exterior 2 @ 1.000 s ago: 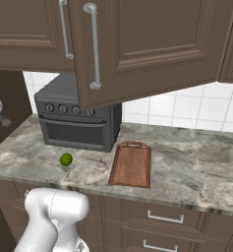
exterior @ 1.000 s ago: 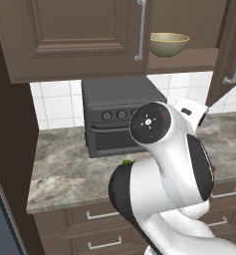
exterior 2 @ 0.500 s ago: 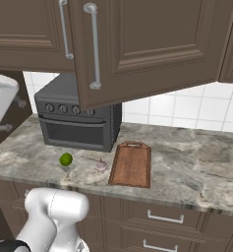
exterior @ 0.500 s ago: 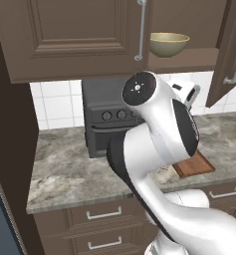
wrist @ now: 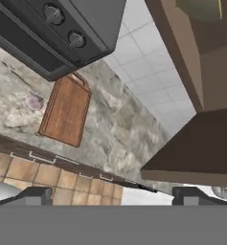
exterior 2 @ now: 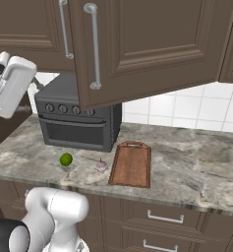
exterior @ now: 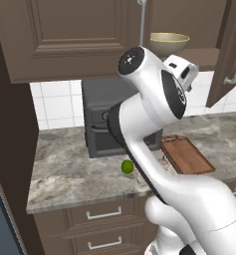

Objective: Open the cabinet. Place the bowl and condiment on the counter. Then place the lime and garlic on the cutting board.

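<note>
My gripper (wrist: 107, 194) has its jaws spread wide with nothing between them; in the hand view the 2 dark fingertips (wrist: 36, 195) sit far apart at the bottom edge. From the left base view my hand is raised beside the open cabinet (exterior: 69, 40), just below the shelf where the pale olive bowl (exterior: 169, 43) sits; the right base view cannot see that bowl, because the swung-out cabinet door (exterior 2: 152, 47) with its long silver handle (exterior 2: 94, 47) hides the shelf. The hand view catches the bowl's underside at its top edge, on the brown shelf. The lime (exterior 2: 66, 159) lies on the marbled counter (exterior 2: 187, 167) in front of the dark toaster oven (exterior 2: 76, 118), and the left base view shows it too, near my arm. The garlic (exterior 2: 101, 166) rests on the counter just left of the cutting board (exterior 2: 132, 164), apart from it; the hand view shows it as a pale blur beside the board, while in the left base view it shows in part just beside my arm. I cannot make out the condiment shaker.
</note>
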